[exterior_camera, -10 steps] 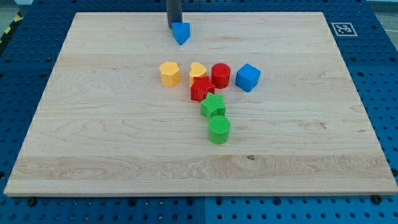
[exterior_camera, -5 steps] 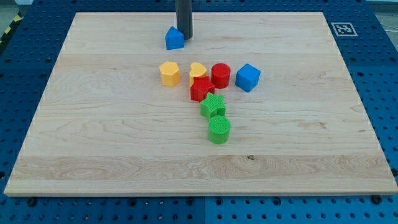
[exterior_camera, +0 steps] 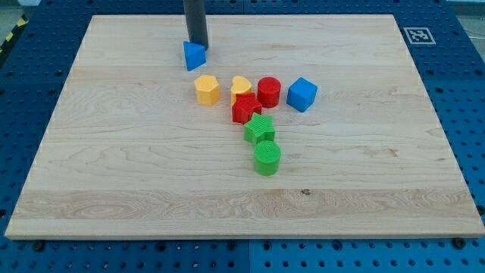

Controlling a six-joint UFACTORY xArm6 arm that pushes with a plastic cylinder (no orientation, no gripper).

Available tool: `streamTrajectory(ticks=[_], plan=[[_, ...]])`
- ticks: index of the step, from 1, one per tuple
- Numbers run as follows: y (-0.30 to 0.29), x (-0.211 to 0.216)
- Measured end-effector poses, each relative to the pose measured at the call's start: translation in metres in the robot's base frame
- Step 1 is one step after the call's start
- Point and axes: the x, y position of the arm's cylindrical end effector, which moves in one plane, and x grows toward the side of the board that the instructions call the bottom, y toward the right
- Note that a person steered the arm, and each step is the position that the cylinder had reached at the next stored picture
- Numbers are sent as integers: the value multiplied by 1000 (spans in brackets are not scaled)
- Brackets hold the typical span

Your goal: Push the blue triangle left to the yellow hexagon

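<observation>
The blue triangle (exterior_camera: 194, 55) lies on the wooden board (exterior_camera: 114, 152) near the view's top, left of centre. My tip (exterior_camera: 197, 44) stands just above it in the view, touching its upper edge. The yellow hexagon (exterior_camera: 206, 89) sits a short way below the triangle and slightly to its right, with a small gap between them.
A yellow heart (exterior_camera: 241, 86), a red cylinder (exterior_camera: 268, 92) and a blue cube (exterior_camera: 301, 94) stand in a row right of the hexagon. A red star (exterior_camera: 245, 108), a green star (exterior_camera: 259, 130) and a green cylinder (exterior_camera: 267, 158) run downward from there.
My tip has moved left and a little down. The blue triangle has slid left and down, from above and slightly right of the yellow hexagon to just above-left of it.
</observation>
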Motion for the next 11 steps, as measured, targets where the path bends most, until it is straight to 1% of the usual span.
streamTrajectory(ticks=[1,3,4,5,6,7,9,10,11], plan=[[-2,2],[-24,4],[-23,13],[-1,4],[10,5],[-1,19],[-21,28],[-27,44],[-28,41]])
